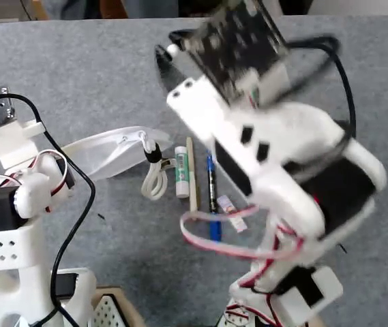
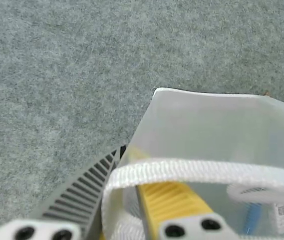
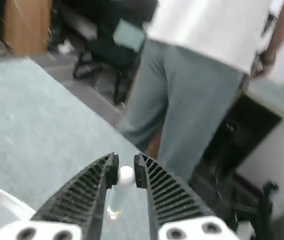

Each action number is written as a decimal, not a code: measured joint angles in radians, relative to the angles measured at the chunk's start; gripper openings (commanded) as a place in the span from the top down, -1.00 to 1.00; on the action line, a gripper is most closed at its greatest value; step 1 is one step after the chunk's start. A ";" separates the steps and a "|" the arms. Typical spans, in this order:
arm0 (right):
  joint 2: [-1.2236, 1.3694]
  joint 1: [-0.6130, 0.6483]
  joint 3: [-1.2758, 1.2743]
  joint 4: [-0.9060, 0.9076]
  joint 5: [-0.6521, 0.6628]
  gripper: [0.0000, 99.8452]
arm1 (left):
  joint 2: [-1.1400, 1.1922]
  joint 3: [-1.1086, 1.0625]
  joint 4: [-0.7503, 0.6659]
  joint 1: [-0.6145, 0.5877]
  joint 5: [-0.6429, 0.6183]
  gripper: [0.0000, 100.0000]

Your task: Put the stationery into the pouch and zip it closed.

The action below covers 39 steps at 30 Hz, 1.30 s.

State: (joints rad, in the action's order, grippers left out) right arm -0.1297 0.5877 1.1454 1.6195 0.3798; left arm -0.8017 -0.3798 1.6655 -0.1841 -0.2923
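The right tool, raised over the far middle of the grey tabletop, pinches a slim white-capped pen (its length hanging down, crosswise to the jaws), while the translucent white pouch, rim clamped by the left tool, lies below, toward the left edge.

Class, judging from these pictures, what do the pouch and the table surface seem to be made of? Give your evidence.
The pouch: probably thin translucent plastic, matte, since colours behind show faintly through it; its rim looks like woven white fabric tape, ribbed. The table surface: likely grey felt or short-pile carpet, fuzzy, speckled, no shine.
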 measured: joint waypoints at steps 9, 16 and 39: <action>-0.029 0.152 0.002 -0.048 0.000 0.98 | 0.000 -0.003 0.000 0.005 0.000 0.94; -0.029 0.319 0.002 -0.048 0.000 0.98 | 0.000 -0.005 0.005 0.038 0.000 0.94; -0.029 0.474 0.002 0.110 0.002 0.98 | 0.002 -0.015 0.008 0.044 0.000 0.94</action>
State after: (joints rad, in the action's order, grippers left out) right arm -0.1588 1.0618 1.1469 1.7300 0.3813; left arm -0.8002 -0.3951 1.6732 -0.1396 -0.2923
